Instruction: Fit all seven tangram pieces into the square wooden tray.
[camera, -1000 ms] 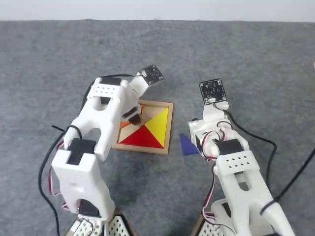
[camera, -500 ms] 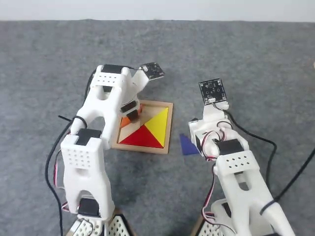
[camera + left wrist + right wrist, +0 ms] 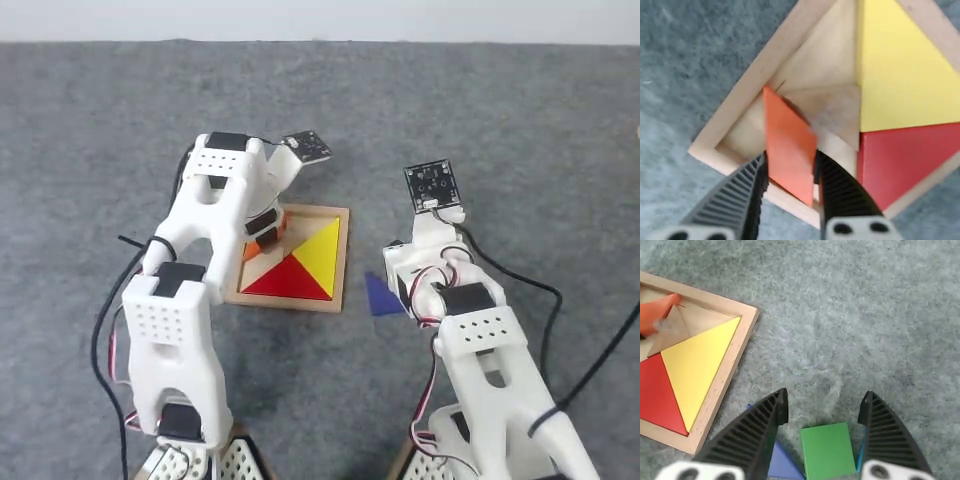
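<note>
The left claw [image 3: 790,159] pinches an orange wooden parallelogram [image 3: 786,137], tilted over the bare corner of the square wooden tray [image 3: 742,82] beneath it. Best to level it and align its edges with the rim before releasing.

Left claw [image 3: 790,185] gripping orange piece [image 3: 787,155] (tilted) over wooden tray [image 3: 747,85], yellow triangle [image 3: 900,75], red triangle [image 3: 905,160] inside

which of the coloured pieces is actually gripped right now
The orange piece, pinched by the left gripper over the tray; yellow and red lie flat in it, green and blue lie loose on the carpet.
</note>
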You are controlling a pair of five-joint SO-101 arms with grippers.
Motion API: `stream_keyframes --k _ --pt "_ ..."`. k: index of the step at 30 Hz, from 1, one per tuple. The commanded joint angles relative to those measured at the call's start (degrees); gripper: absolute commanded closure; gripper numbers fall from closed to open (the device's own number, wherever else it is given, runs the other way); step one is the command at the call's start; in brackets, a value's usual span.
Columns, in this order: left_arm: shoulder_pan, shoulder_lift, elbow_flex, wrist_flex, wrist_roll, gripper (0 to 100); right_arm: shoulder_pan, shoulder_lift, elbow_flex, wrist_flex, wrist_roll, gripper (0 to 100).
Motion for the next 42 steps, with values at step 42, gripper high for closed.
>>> stream_keyframes --k 42 --pt "0.88 -4.84 6.46 -12.84 2.2 80 0.4 -2.33 -0.18 -1.1 0.88 75.7"
